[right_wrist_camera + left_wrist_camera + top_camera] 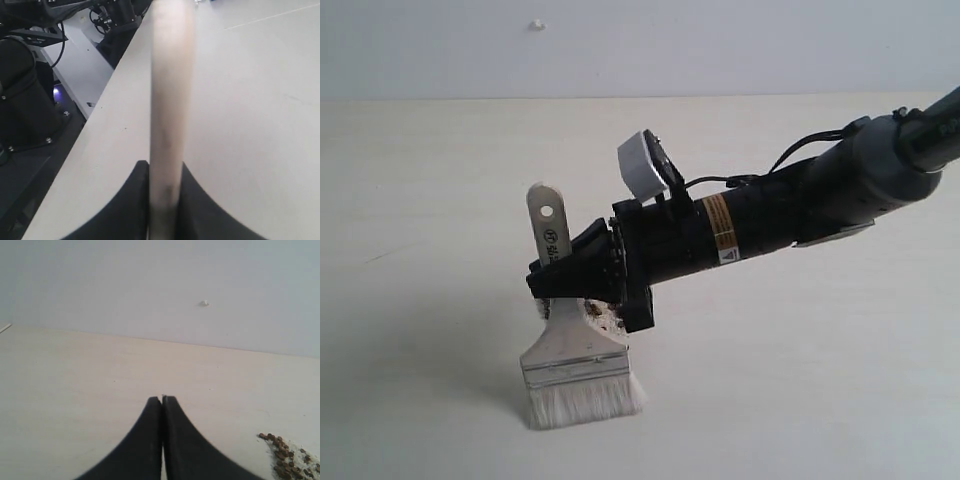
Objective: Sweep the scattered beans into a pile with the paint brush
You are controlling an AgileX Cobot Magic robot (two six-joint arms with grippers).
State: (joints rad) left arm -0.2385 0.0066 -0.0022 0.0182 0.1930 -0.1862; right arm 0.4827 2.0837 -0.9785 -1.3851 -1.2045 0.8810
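- Clamps the paint brush (575,345) mid-handle in the right gripper (552,280), jaws closed onto the wood, nothing else held.
- Stands the brush near upright, bristles (585,400) nearly straight against the table (800,380), handle hole at the top.
- Shows only the blurred handle (167,100) between the gripper's two black sides in the right wrist view.
- Places the beans (603,315) just beside the brush, partly hidden under the gripper; in the left wrist view, a loose patch (285,460) mixed with pale crumbs.
- Hangs the left gripper (162,402) over bare table, jaws pressed together, empty, well apart from the work.
- Risks twisting the brush in the jaws: narrow hold on a flat handle, with bristle drag likely to load it sideways.
- Risks pressing too hard: if the bristles flare much, probably skips over beans or flicks them instead of pushing.
- Risks rolling small round beans away over the smooth table if swept fast, scattering wider rather than piling.
- Risks bumping beans with the gripper body, if lowered right over them.
- Risks smearing fine crumbs into the bristles and carrying them off.
- Cannot tell how many beans lie under the gripper, so could leave stragglers outside the sweep path.
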